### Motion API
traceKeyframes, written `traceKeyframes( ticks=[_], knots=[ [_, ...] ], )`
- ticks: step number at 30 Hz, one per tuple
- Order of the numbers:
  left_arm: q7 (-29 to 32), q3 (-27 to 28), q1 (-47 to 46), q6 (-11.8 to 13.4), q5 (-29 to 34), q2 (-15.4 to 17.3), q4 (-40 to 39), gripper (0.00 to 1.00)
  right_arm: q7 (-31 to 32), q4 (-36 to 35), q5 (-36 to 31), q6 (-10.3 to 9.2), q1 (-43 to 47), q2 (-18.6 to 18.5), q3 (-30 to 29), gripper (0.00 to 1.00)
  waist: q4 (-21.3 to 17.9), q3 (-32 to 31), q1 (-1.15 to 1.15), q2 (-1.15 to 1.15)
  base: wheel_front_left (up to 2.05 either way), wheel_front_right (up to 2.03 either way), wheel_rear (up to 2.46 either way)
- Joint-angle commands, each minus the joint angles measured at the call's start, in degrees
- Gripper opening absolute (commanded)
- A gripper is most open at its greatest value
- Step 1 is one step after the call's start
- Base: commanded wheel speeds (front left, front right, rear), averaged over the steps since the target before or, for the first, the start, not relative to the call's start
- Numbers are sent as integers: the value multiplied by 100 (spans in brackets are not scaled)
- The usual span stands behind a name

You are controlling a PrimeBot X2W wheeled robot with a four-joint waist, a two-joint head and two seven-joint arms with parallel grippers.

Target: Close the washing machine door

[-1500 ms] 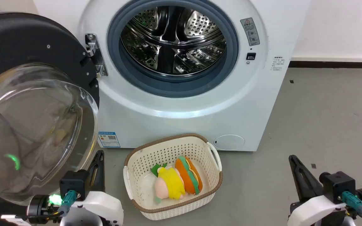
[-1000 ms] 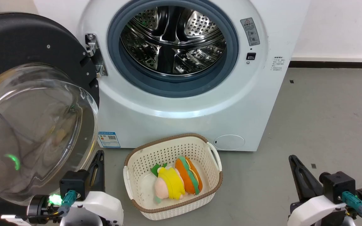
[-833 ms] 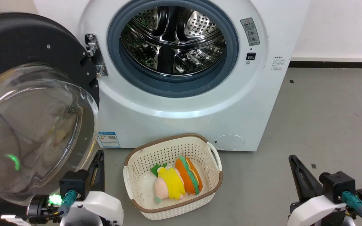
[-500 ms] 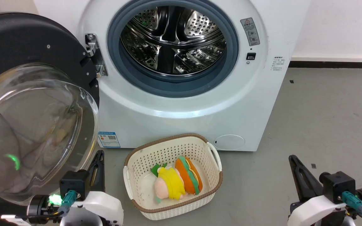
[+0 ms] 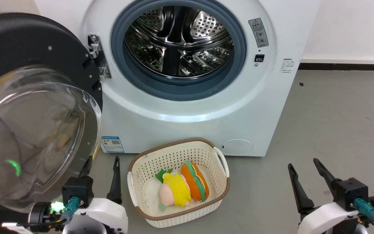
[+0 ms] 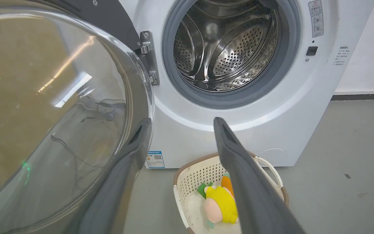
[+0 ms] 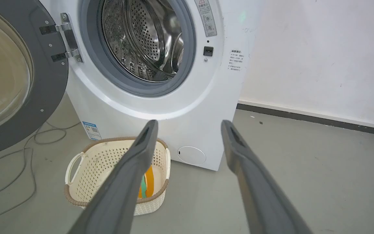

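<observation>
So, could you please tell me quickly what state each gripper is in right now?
The left gripper is open, holding nothing.
The right gripper is open, holding nothing.

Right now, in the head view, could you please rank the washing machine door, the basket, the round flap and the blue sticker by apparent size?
1. washing machine door, swung open toward the camera, so nearness enlarges it.
2. basket.
3. round flap and blue sticker: too alike to rank firmly; the flap looks slightly wider.

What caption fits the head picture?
White washing machine, its black-rimmed round glass door open; left end effector and right end effector open.
</observation>
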Motion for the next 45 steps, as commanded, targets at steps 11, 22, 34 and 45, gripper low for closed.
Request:
traceKeyframes(
  ticks=[11, 22, 34, 45],
  knots=[
    [-181, -90, -37, 191, -8, 9, 29, 0, -176, 65, 167, 6, -18, 3, -119, 100, 43, 11, 0, 0, 0, 0, 0],
    [-301, -61, -174, 277, -58, 60, -185, 0, -296, 103, 294, 9, -19, 5, -189, 100, 188, 28, 0, 0, 0, 0, 0],
    [-456, 338, -688, 165, -316, 178, -822, 0, -451, 192, 469, 13, -45, 8, -339, 100, 528, 77, 0, 0, 0, 0, 0],
    [-588, 1122, -1470, -130, -758, 338, -949, 0, -583, 292, 602, 16, -86, 10, -486, 100, 918, 166, 0, 0, 0, 0, 0]
  ],
)
